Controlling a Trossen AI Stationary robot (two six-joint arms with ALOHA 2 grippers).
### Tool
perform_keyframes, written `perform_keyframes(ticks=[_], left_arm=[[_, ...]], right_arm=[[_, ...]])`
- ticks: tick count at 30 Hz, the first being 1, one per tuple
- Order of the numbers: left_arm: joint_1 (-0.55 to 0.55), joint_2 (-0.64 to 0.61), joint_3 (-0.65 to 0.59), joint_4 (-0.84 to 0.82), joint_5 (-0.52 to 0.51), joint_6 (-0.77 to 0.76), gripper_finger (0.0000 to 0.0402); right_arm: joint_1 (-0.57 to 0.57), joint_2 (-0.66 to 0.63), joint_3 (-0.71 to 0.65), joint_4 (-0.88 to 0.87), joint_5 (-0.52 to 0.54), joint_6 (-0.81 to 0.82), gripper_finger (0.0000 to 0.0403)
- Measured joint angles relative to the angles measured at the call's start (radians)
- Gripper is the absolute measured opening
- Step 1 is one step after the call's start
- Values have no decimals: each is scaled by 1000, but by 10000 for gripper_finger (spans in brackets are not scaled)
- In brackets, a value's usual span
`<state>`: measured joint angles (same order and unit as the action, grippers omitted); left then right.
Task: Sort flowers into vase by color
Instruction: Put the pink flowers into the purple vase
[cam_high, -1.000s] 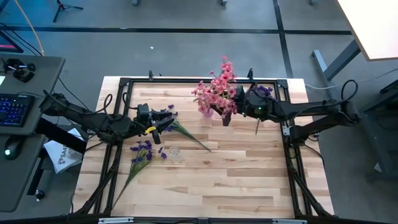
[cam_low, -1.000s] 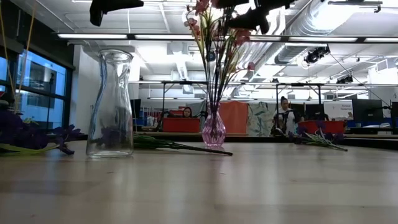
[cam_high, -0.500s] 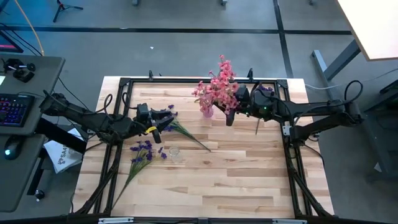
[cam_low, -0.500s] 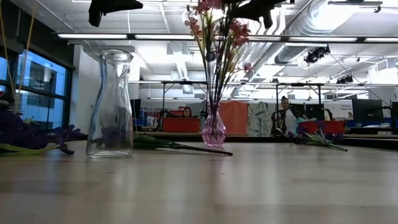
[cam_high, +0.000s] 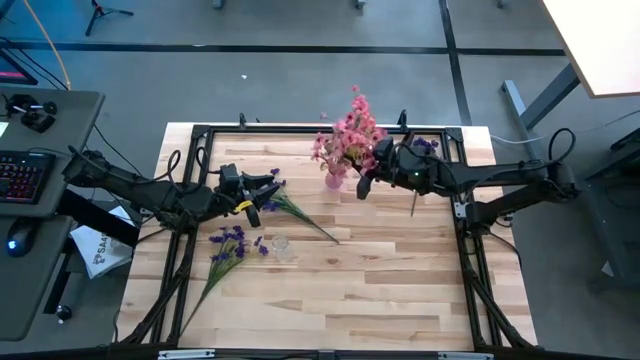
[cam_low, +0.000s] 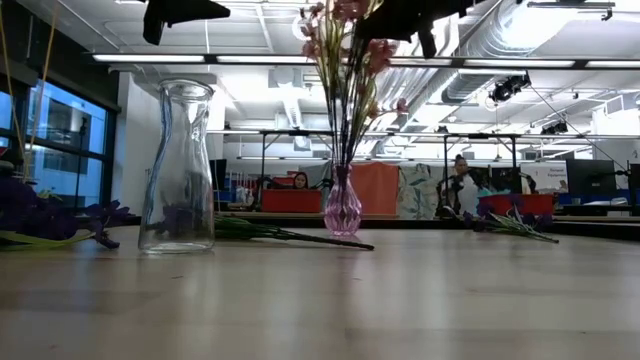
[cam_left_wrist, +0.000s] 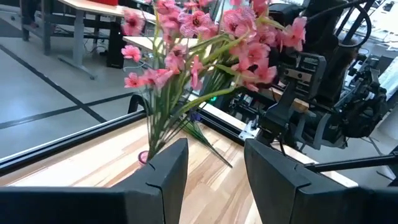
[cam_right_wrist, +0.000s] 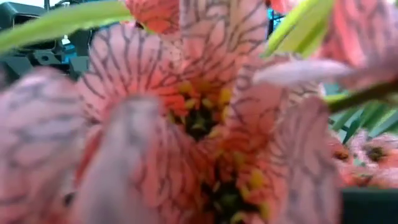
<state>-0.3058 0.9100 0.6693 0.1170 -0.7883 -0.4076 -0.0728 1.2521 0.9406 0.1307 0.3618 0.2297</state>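
Observation:
Pink flowers stand with their stems in a small pink vase at the far middle of the table. My right gripper reaches level into their blossoms from the right and is shut among them. My left gripper hovers open, with nothing between its fingers, left of the pink vase and above a purple spray. A clear glass vase stands upright nearer the middle. A purple bunch lies flat beside it. My right gripper is shut among the upper part of the pink flowers, reaching in level from the table's right. Blossoms fill its own view and hide the place of contact, so which stem or bloom it has cannot be told. The stems stay in the pink vase.
More purple flowers lie at the far right, behind my right arm. A black frame runs around the table's edges. Most of the near half of the wooden top is bare.
My right gripper has shut among the pink blossoms. The sprays, fanned out before, now stand drawn closer together above the pink vase.

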Motion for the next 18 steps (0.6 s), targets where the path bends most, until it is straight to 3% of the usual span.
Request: perform_keyframes(ticks=[18], left_arm=[[0, 0, 0, 17, -5, 1, 147]], right_arm=[[-39, 25, 0, -34, 0, 59, 1]])
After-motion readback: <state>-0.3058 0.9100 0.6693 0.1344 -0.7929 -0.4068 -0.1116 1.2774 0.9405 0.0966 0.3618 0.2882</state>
